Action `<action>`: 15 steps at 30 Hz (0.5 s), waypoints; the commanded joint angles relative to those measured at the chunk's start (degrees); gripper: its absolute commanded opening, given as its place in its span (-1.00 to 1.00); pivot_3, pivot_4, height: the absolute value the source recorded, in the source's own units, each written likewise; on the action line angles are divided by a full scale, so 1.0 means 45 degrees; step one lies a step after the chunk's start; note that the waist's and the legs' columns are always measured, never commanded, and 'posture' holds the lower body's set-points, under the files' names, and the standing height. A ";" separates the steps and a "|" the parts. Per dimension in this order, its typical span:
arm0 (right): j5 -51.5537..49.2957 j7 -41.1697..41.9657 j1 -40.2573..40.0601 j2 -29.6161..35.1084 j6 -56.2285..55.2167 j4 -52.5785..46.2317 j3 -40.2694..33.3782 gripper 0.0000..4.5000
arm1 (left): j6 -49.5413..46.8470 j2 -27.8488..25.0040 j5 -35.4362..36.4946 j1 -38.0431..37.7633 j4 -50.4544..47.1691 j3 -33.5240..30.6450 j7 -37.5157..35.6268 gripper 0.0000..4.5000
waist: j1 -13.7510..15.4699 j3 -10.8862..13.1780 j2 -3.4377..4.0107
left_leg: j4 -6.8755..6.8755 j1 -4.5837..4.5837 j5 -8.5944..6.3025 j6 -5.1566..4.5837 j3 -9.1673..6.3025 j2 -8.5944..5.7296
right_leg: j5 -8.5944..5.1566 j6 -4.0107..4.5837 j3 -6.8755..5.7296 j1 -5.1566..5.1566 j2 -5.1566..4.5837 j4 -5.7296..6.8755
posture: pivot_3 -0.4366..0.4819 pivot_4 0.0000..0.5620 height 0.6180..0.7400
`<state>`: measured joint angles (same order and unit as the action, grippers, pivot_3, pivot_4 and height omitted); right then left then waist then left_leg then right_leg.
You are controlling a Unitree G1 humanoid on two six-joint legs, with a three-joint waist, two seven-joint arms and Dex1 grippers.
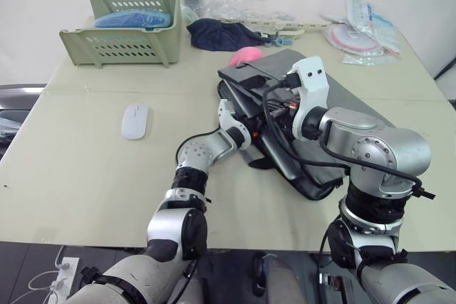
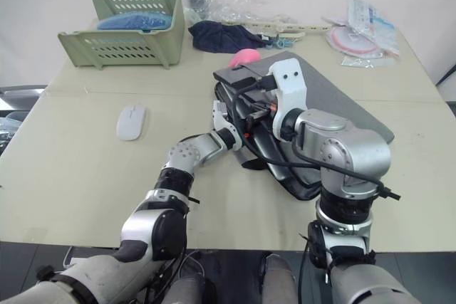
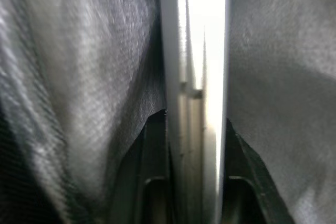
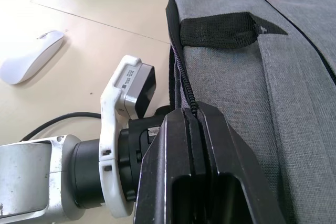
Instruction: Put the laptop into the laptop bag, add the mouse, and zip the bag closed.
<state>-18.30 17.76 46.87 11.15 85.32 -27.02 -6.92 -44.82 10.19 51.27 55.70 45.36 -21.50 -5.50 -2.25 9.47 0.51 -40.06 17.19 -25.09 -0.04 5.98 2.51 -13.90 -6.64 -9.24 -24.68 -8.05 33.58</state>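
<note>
On the beige table point(image 1: 85, 169), right gripper point(image 4: 193, 116) jaws clench the laptop bag point(image 1: 342, 105) lying diagonally; left jaws' state unclear.

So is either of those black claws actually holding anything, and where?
The right gripper is shut on the zipper edge of the flat grey fabric laptop bag. The left gripper is inside the bag's opening; its hold cannot be told.

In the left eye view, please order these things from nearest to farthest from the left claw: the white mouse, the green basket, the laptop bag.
1. The laptop bag: the left claw is at its open edge, on the table's right half.
2. The mouse: on bare table to the claw's left.
3. The green basket: at the far left corner of the table.
</note>
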 commanded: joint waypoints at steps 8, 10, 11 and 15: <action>-0.0564 0.0263 0.0124 0.0152 -0.0383 -0.0400 0.0286 -1.00 | -0.1649 0.0681 -0.0468 -0.0187 -0.1620 0.1040 -0.0048 0.66 | -0.0020 -0.0003 0.0005 | 0.0001 -0.0002 0.0000 0.0000 -0.0002 0.0000 | 0.0000 0.0000 0.0001 0.0002 0.0000 0.0000 | -0.05 -0.47 1.00; -0.0568 0.0284 0.0074 0.0222 -0.0456 -0.0322 0.0300 -1.00 | -0.2233 0.0321 -0.0408 -0.0466 -0.2283 0.0993 0.0099 0.66 | -0.0052 -0.0003 0.0006 | 0.0002 -0.0002 0.0000 0.0000 -0.0002 0.0000 | 0.0000 0.0000 0.0001 0.0001 0.0000 0.0001 | -0.05 -0.47 1.00; -0.0597 0.0276 0.0054 0.0235 -0.0467 -0.0309 0.0291 -1.00 | -0.2557 0.0156 -0.0300 -0.0617 -0.2636 0.0925 0.0188 0.66 | -0.0091 -0.0003 0.0006 | 0.0005 -0.0003 0.0000 0.0000 -0.0002 0.0000 | 0.0000 0.0000 0.0000 0.0001 0.0000 0.0001 | -0.05 -0.47 1.00; -0.0725 0.0246 -0.0007 0.0337 -0.0546 -0.0256 0.0326 -1.00 | -0.3484 -0.0403 -0.0143 -0.1097 -0.3785 0.0689 0.0456 0.66 | -0.0223 -0.0003 0.0006 | 0.0004 -0.0004 0.0000 0.0000 -0.0005 0.0000 | 0.0000 0.0000 0.0001 0.0002 0.0000 0.0004 | -0.05 -0.47 1.00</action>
<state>-20.29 17.94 46.59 12.39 84.47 -26.82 -5.29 -58.59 8.47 49.33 50.85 31.61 -18.41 -3.55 -3.25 9.46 0.53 -40.05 17.17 -25.09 -0.04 5.96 2.51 -13.90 -6.64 -9.23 -24.67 -8.05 33.60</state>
